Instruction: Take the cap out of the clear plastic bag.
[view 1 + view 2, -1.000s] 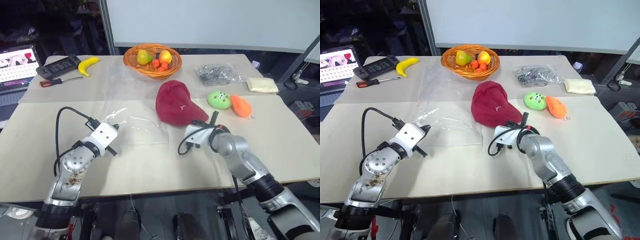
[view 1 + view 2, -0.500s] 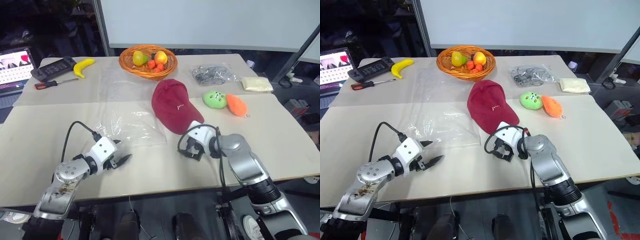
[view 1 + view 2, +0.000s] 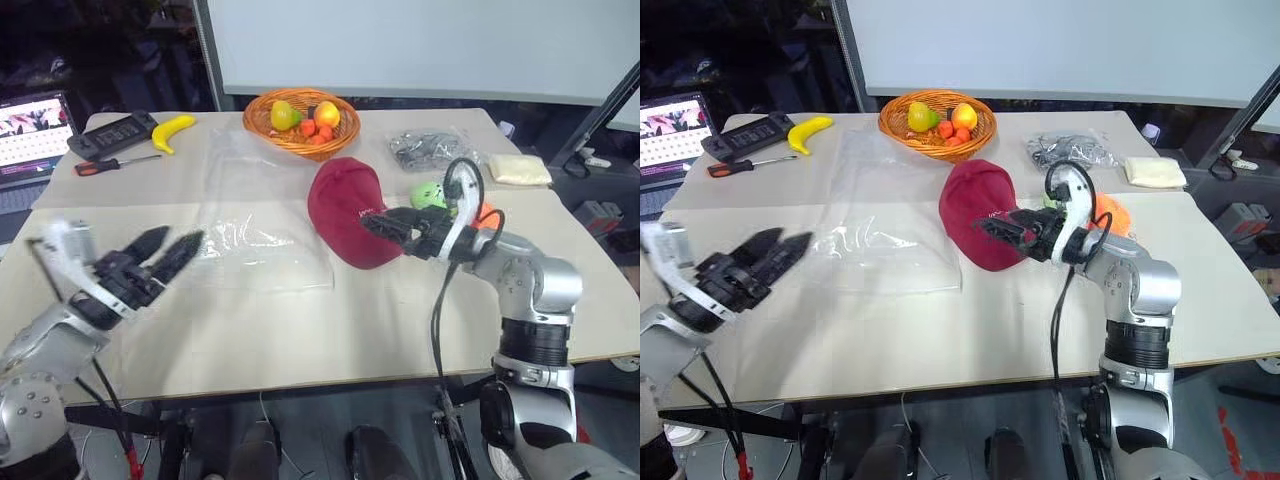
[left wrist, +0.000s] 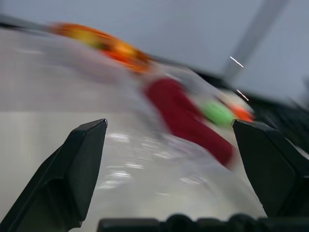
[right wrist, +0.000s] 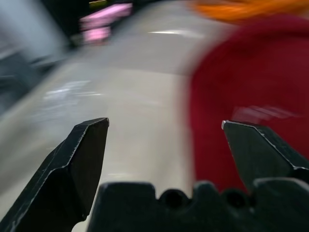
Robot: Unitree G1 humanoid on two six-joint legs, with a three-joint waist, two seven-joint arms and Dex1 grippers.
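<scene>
1. Left gripper (image 3: 160,252): we log its jaws spread wide and empty, raised off the table (image 3: 300,330) and pointing forward toward the bag.
2. Right gripper (image 3: 1012,230): we log its jaws likewise parted and holding nothing, raised level, its tips just in front of the cap's near side. We cannot tell whether they touch it.
3. The cap (image 3: 345,212): maroon fabric, lying on the table just ahead of the right gripper and well across from the left one. We judge it fully outside the bag.
4. The clear plastic bag (image 3: 255,250): flat and glossy, ahead of the left gripper, between the two grippers. Its right edge lies beside the cap; we cannot tell whether they touch or overlap.
5. Fruit basket (image 3: 303,120): beyond the cap, far past both grippers.
6. Green plush toy (image 3: 428,194) and orange plush toy (image 3: 487,214): behind the right gripper's cable, just beside the cap.
7. Small bag with grey contents (image 3: 430,150): beyond the toys.
8. Banana (image 3: 172,130) and screwdriver (image 3: 115,164): far ahead of the left gripper.
9. Status: we judge the task essentially complete.
10. Risks: we note that a low sweep of the right gripper could nudge the cap back onto the plastic. Its looping cable could catch the toys. A dropped left gripper could snag and drag the light bag.
</scene>
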